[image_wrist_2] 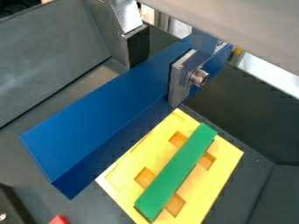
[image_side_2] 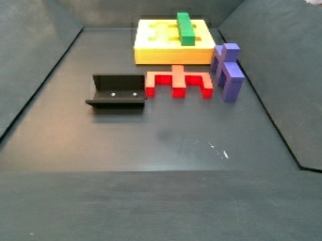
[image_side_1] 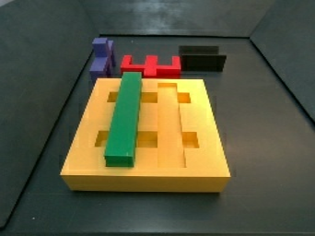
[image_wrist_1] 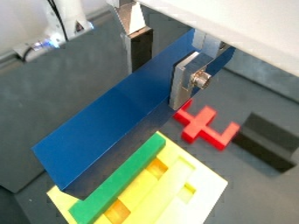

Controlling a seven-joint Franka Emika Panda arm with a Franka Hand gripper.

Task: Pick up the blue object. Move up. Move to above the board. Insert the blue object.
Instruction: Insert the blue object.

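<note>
Blue and long, the blue object [image_wrist_1: 111,122] is clamped between the silver fingers [image_wrist_1: 187,80] of the gripper [image_wrist_2: 197,68], whose jaws are closed around its middle, and it hangs high over the board [image_wrist_2: 228,171]; the arm is out of frame in both side views. In a wrist view the bar's long axis looks roughly parallel to the green bar [image_wrist_2: 176,171] already seated in one groove, so the free grooves beside it seem the target. Clustered off the board's far edge on the floor, a red piece [image_side_1: 150,64], a purple block [image_side_1: 102,55] and the fixture [image_side_1: 201,58] should not obstruct.
</note>
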